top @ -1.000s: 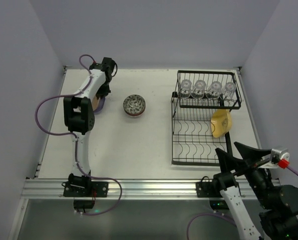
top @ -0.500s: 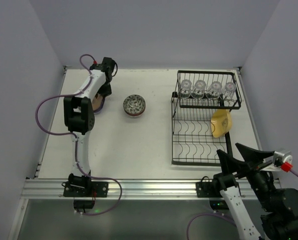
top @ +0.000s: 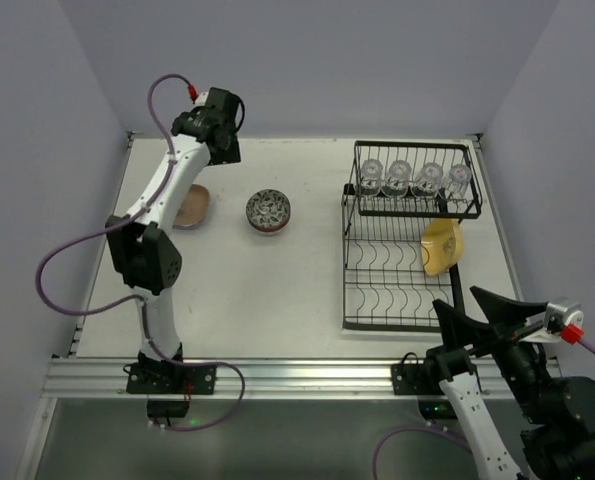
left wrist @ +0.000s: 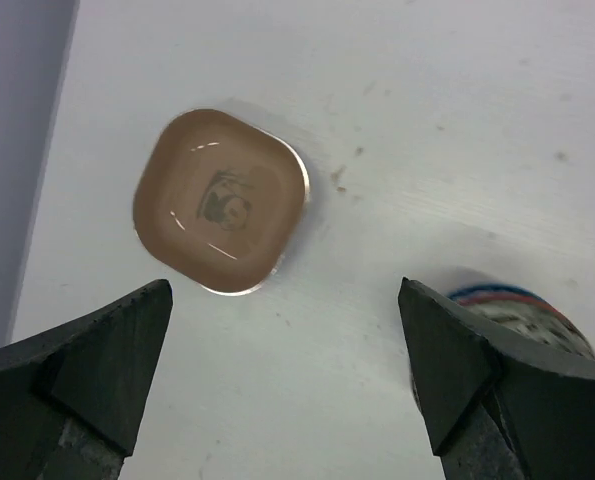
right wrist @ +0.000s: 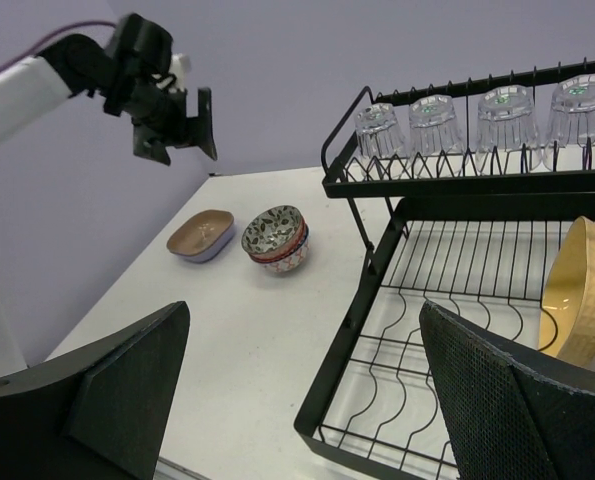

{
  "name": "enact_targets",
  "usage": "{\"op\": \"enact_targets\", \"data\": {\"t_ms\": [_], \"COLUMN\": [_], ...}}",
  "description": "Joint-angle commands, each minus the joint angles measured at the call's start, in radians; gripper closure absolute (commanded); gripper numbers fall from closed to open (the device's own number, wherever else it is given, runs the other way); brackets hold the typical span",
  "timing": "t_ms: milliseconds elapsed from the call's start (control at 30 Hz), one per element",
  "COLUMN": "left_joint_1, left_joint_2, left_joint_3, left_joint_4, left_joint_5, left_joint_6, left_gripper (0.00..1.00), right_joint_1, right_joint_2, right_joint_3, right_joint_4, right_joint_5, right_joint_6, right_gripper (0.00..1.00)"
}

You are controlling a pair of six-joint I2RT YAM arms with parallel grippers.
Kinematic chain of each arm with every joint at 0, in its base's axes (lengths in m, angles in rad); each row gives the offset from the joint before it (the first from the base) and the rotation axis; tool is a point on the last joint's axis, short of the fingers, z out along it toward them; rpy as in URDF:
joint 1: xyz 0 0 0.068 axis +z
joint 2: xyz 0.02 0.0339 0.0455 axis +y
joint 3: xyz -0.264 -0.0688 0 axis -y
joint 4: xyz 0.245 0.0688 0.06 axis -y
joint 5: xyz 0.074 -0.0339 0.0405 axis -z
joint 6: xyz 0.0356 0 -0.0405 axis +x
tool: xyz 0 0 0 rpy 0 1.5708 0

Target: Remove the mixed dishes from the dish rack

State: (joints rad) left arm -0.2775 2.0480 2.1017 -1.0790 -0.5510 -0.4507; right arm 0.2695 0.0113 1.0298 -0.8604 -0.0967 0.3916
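The black wire dish rack (top: 347, 240) (right wrist: 362, 330) stands at the right. A yellow plate (top: 440, 246) (right wrist: 582, 290) leans in its lower tier, and several clear glasses (top: 399, 177) (right wrist: 432, 125) sit upside down on the upper shelf. At the far left a brown plate (top: 191, 206) (left wrist: 220, 200) (right wrist: 200, 232) lies on a lavender one. Stacked patterned bowls (top: 268, 210) (right wrist: 275, 238) (left wrist: 522, 310) sit beside it. My left gripper (top: 225, 145) (left wrist: 283, 295) (right wrist: 182, 140) hangs open and empty high above the brown plate. My right gripper (top: 457, 298) (right wrist: 304, 312) is open and empty at the rack's near edge.
Walls close the table in at the left, back and right. The metal rail (top: 297, 375) with both arm bases runs along the near edge. The left arm's purple cable (top: 67, 250) loops out over the table's left side.
My left gripper has opened, let go of the brown plate and risen away from it; the plate now lies uncovered on the lavender one. The right arm has barely moved.
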Motion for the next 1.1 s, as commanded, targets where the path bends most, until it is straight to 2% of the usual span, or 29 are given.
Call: {"op": "enact_targets", "data": {"t_ms": [0, 67, 200, 233, 267, 300, 333, 367, 500, 600, 733, 900, 967, 1067], "left_joint_1": [-0.123, -0.201, -0.342, -0.401, -0.429, -0.463, -0.532, -0.567, -0.822, -0.916, -1.017, -1.023, -1.023, -1.023], "left_joint_2": [-0.210, -0.337, -0.590, -0.691, -0.733, -0.779, -0.852, -0.876, -0.892, -0.818, -0.578, -0.283, -0.211, -0.085], "left_joint_3": [-0.075, -0.210, -0.518, -0.654, -0.722, -0.786, -0.907, -0.963, -1.147, -1.163, -1.045, -0.815, -0.746, -0.608], "left_joint_4": [0.094, 0.167, 0.531, 0.604, 0.670, 0.820, 0.893, 1.019, 1.271, 1.396, 1.453, 1.481, 1.475, 1.449], "left_joint_5": [-0.017, 0.035, 0.254, 0.285, 0.310, 0.341, 0.341, 0.335, 0.242, 0.207, 0.203, 0.322, 0.338, 0.347], "left_joint_6": [-0.005, -0.011, -0.025, -0.035, -0.049, -0.066, -0.107, -0.129, -0.135, -0.131, -0.096, -0.106, -0.100, -0.083], "left_gripper": [0.00, 0.00, 0.00, 0.00, 0.00, 0.00, 0.00, 0.00, 0.00, 0.00, 0.00, 0.00, 0.00, 0.00], "right_joint_1": [0.000, 0.002, 0.000, 0.000, 0.000, 0.000, 0.000, 0.002, 0.002, 0.000, 0.000, 0.000, 0.002, 0.002], "right_joint_2": [0.006, 0.010, 0.016, 0.019, 0.021, 0.022, 0.024, 0.030, 0.058, 0.082, 0.127, 0.217, 0.230, 0.223], "right_joint_3": [0.012, 0.015, 0.030, 0.039, 0.042, 0.047, 0.052, 0.053, 0.058, 0.061, 0.073, 0.121, 0.156, 0.182], "right_joint_4": [0.008, 0.006, -0.005, -0.009, -0.012, -0.014, -0.015, -0.019, -0.034, -0.045, -0.068, -0.115, -0.132, -0.111], "right_joint_5": [-0.001, 0.000, 0.018, 0.032, 0.041, 0.052, 0.081, 0.095, 0.153, 0.207, 0.310, 0.406, 0.439, 0.405], "right_joint_6": [-0.013, -0.013, -0.014, -0.017, -0.017, -0.017, -0.014, -0.002, 0.015, 0.024, 0.030, -0.085, -0.117, -0.160], "right_gripper": [0.01, 0.01, 0.01, 0.01, 0.01, 0.01, 0.01, 0.01, 0.01, 0.01, 0.01, 0.01, 0.01, 0.01]}}
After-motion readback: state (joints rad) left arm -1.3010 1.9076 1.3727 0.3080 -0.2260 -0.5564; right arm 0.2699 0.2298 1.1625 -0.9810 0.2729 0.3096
